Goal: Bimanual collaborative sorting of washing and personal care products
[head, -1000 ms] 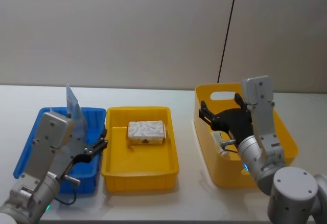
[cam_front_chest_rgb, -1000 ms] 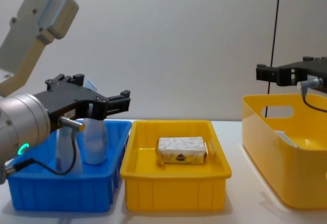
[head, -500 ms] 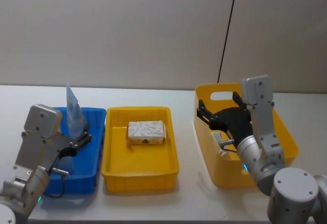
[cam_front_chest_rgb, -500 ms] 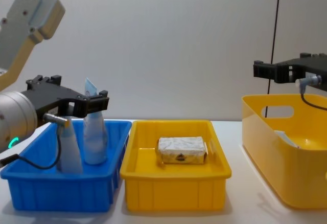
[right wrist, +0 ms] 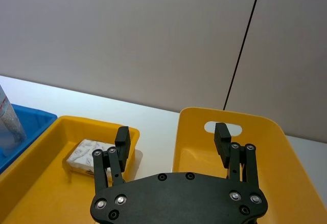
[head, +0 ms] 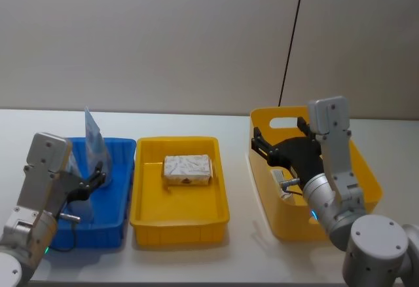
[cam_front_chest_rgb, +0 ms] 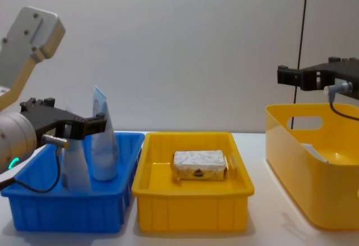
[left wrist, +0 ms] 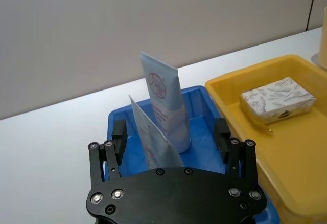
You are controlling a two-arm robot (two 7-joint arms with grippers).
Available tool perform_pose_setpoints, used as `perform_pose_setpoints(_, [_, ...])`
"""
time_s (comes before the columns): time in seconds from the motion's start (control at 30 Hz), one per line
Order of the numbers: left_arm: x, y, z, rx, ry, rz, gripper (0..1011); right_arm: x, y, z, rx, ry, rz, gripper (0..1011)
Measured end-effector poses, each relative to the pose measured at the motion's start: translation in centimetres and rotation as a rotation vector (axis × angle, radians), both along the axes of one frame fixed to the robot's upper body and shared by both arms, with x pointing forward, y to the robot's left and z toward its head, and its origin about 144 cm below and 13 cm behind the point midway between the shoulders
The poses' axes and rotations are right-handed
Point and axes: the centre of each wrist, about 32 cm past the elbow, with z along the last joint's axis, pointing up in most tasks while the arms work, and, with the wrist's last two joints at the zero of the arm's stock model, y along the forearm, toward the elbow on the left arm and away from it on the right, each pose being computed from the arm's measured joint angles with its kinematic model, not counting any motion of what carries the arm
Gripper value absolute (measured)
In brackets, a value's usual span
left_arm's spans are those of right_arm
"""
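Two tubes stand on their caps in the blue tray: the tall light-blue squeeze tube with its red round logo, and the pale blue tube just beside it, nearer the robot; both look tippy, and that is the main hazard; the left tool hangs over the tray's near end with its jaws wide and holding nothing, one finger close by the tubes, though I cannot tell if it touches; a sideways swing or a drop from there would likely knock a tube flat or push one into the other; its dangling cable hangs down by the tray and might snag; the whitish wrapped bar lies flat in the yellow tray, well apart from both tools and safe; the right tool hovers above the yellow basket, jaws wide and empty, over a whitish crinkled packet part hidden by the wall; going down for it, a finger could catch the rim and shove the basket across the desk, or the thin packet could slip from a shallow pinch
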Motion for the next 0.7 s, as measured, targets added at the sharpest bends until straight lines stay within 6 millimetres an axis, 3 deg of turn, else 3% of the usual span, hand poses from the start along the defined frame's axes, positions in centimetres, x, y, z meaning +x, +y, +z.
perform_pose_setpoints(0.7, [2.4,0.3,-2.2,-0.029,0.074,0.014,1001,0.0,0.0,0.0,0.000,-0.002,0.001,1004])
